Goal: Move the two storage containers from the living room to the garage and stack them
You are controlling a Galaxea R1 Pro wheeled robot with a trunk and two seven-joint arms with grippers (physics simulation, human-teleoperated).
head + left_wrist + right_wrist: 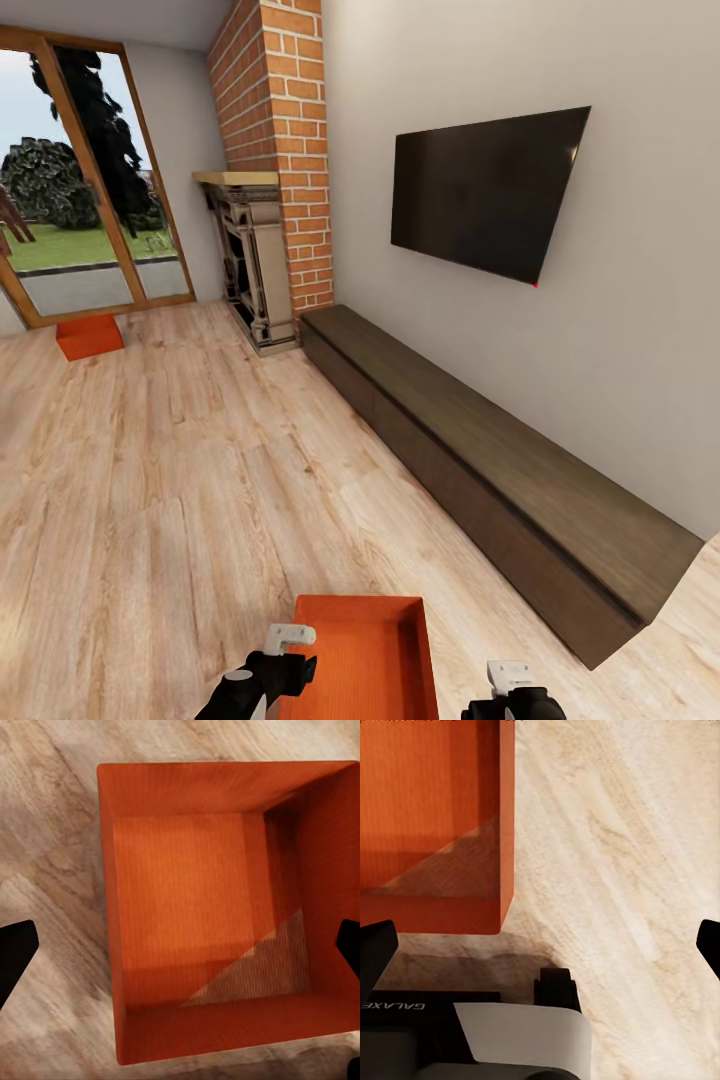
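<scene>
Light wood plank floor (180,480), brick fireplace (285,150), wall TV (485,190) — the living room. Two storage containers: one (365,655) between both wide-open end effectors, left end effector (288,635) and right end effector (510,675) — another (90,336) by the glass door (90,180).

An open orange-red storage container (217,907) sits empty on the wood plank floor (52,840).

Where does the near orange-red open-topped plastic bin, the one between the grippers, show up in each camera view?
Head view: near orange-red open-topped plastic bin at bottom centre, between the two grippers.
Left wrist view: it takes up most of the picture, seen from above.
Right wrist view: one corner of it at upper left.
Shared landmark: the light wood plank floor around it.
</scene>
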